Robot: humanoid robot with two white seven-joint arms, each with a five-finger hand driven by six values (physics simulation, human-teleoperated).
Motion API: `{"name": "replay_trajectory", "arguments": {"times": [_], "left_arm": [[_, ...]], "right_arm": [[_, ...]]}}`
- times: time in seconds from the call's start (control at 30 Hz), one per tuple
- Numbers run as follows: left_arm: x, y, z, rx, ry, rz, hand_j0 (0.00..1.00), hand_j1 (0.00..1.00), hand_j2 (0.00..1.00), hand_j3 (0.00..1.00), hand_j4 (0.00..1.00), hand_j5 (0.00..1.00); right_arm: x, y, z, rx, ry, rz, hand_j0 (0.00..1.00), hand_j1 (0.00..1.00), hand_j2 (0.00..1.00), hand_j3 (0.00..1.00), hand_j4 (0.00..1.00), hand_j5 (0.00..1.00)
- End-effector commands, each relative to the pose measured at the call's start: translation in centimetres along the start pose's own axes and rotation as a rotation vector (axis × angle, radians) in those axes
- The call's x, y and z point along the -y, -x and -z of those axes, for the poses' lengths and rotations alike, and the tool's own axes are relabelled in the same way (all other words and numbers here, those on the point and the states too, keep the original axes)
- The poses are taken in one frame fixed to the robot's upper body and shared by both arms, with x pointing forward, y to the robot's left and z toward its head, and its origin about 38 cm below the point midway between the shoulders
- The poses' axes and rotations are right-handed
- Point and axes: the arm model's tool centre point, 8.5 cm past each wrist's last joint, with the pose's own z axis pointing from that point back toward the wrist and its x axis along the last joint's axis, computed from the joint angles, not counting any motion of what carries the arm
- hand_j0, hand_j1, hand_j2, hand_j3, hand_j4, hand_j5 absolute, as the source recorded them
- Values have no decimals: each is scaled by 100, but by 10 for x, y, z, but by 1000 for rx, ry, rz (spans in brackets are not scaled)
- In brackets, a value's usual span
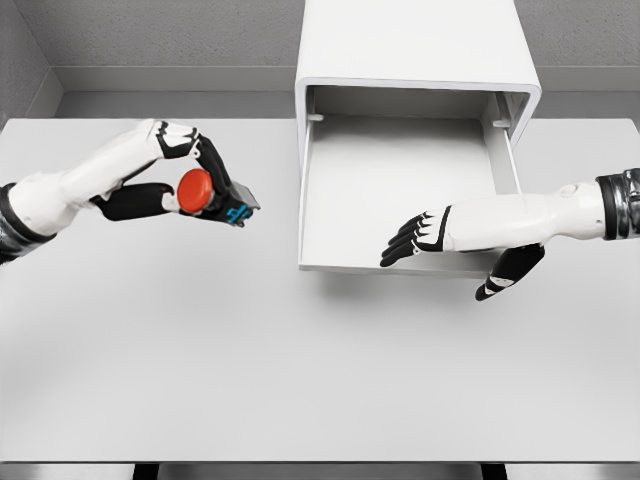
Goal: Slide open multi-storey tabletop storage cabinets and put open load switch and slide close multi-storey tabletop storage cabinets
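The switch (212, 194), a small dark block with a round red button on one end and a bit of blue at the other, is sitting in the left hand (185, 180), held up above the table (300, 370) off to the left of the cabinet (415, 60). The thumb and the black-tipped fingers (215, 165) are closing around it from both sides, so the hand is clamped on the switch, with the red button facing toward the camera. The left arm is reaching in from the left edge of the view.

The white cabinet is standing at the back of the table, near the middle. Its drawer (400, 190) is pulled out toward the robot, showing a bare white floor and low side walls.

The right hand (425, 238) is hovering over the front right part of the drawer, its arm coming in from the right edge. Its fingers are stretched out and loosely spread, pointing left, with the thumb (505, 275) hanging down past the front lip of the drawer; it is gripping nothing. Whether the hand is touching the drawer's front edge cannot be told from this angle.

The switch and the drawer are well apart, with bare table between them.
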Motion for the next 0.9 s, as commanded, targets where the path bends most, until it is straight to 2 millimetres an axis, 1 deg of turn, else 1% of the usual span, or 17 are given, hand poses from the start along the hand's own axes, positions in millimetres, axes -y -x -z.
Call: {"name": "replay_trajectory", "arguments": {"times": [0.0, 0.1, 0.23, 0.37, 0.5, 0.53, 0.6, 0.67, 0.73, 0.87], "left_arm": [[6, 1, 5, 13, -8, -24, 33, 33, 33, 33, 33, 33], [8, 2, 16, 33, -2, -18, 33, 33, 33, 33, 33, 33], [5, 1, 21, 42, -5, -1, 33, 33, 33, 33, 33, 33], [5, -2, 32, 72, -10, -2, 33, 33, 33, 33, 33, 33], [7, -5, 43, 101, -10, -2, 33, 33, 33, 33, 33, 33], [7, -4, 44, 102, -11, 0, 33, 33, 33, 33, 33, 33], [13, -1, 50, 104, -7, -9, 33, 33, 33, 33, 33, 33], [12, 1, 54, 108, -3, -9, 33, 33, 33, 33, 33, 33], [11, 6, 60, 106, -12, -12, 33, 33, 33, 33, 33, 33], [21, 15, 72, 101, 21, -22, 33, 33, 33, 33, 33, 33]], "right_arm": [[1, 0, 0, 1, 5, 6, 100, 100, 100, 100, 100, 100], [1, 0, 0, 1, 5, 5, 100, 100, 100, 100, 100, 100], [1, 0, 0, 1, 5, 5, 100, 100, 100, 100, 100, 100], [0, 0, -1, 0, 5, 6, 100, 100, 100, 100, 100, 100], [-1, 1, -6, -12, 5, 9, 100, 100, 100, 100, 100, 100], [-1, 1, -6, -12, 5, 9, 100, 100, 100, 100, 100, 100], [0, 0, -5, -11, 5, 6, 100, 100, 100, 100, 100, 100], [1, 0, -5, -11, 6, 3, 100, 100, 100, 100, 100, 100], [2, 0, -5, -11, 7, 2, 100, 100, 100, 100, 100, 100], [2, 0, -5, -11, 7, 2, 100, 100, 100, 100, 100, 100]]}}
